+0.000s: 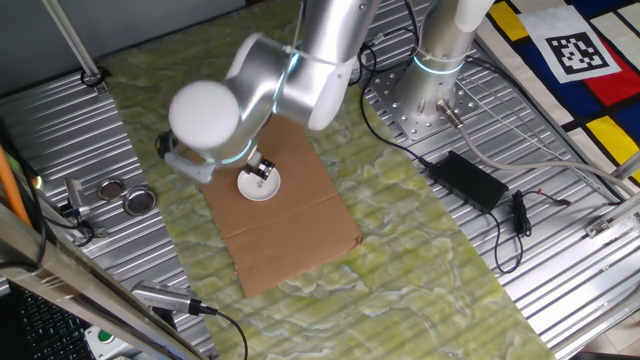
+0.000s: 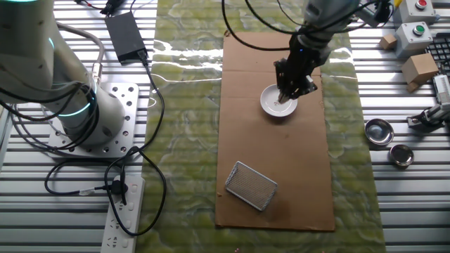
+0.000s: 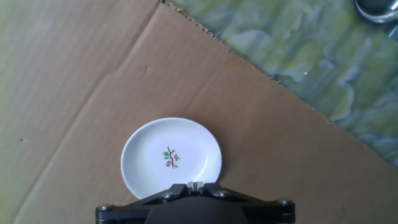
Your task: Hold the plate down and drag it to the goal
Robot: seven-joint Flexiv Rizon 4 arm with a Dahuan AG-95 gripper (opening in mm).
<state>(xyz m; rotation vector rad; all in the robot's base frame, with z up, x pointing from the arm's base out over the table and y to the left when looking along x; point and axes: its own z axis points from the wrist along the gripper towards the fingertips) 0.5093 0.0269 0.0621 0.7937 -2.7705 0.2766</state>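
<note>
While one fixed view looks down: tool (image 1: pixel 262 170) sits over the plate (image 1: pixel 258 184), on cardboard (image 1: pixel 300 235).
Other fixed view: tool directly above plate's middle; contact unclear.
Hand view: plate just ahead; fingertips in sight, closed together.

In the hand view the end effector (image 3: pixel 194 186) shows as a black housing cut off by the bottom edge; its fingertips are in sight, closed together, but whether they touch the plate (image 3: pixel 171 157) cannot be told. That housing also hides the plate's near rim. At the top right corner a silvery tin (image 3: pixel 378 9) is clipped by the frame. In one fixed view the arm's white elbow (image 1: pixel 208 113) covers the cardboard sheet's (image 1: pixel 300 215) far corner, and the end effector (image 1: pixel 260 170) hides part of the plate (image 1: pixel 259 184). In the other fixed view the end effector (image 2: pixel 288 93) masks the plate's (image 2: pixel 274 103) far rim, and the contact there is too small to judge.
</note>
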